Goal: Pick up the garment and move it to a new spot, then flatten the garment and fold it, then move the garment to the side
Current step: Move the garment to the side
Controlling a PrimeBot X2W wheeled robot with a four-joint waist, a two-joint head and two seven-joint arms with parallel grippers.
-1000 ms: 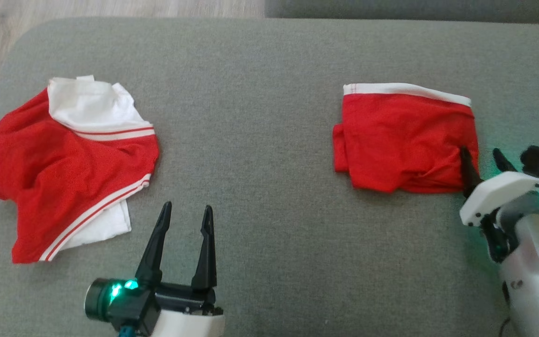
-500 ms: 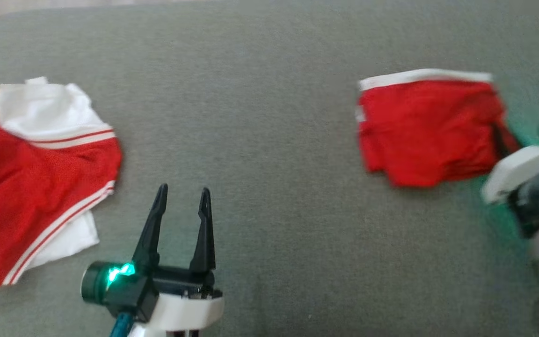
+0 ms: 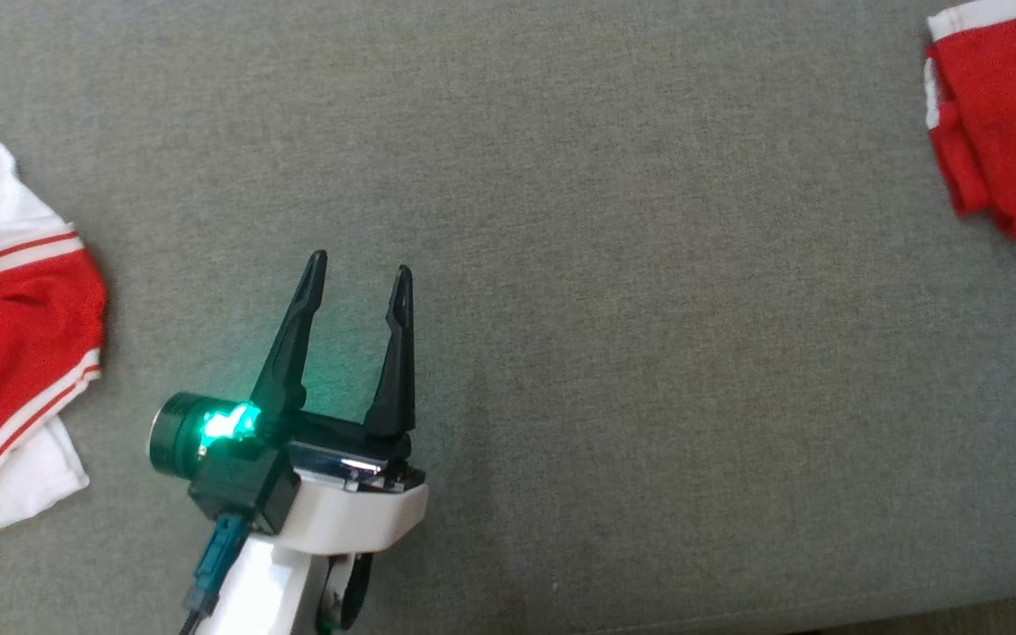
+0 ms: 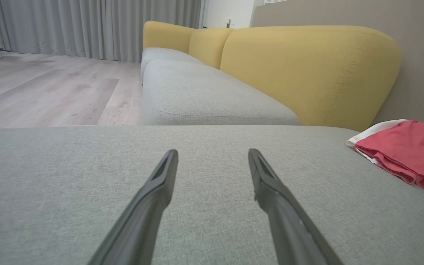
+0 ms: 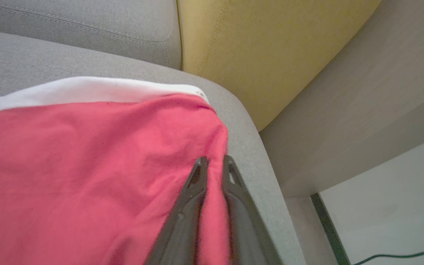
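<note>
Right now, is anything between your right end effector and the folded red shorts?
Nothing visible does. The right end effector is closed on the folded red shorts, pinching fabric at their edge by the grey cushion corner.

I see the garment, red with a white band on its far edge, lying folded at the far right corner of the grey cushion.

Yellow-backed grey sofa, wooden floor
</note>
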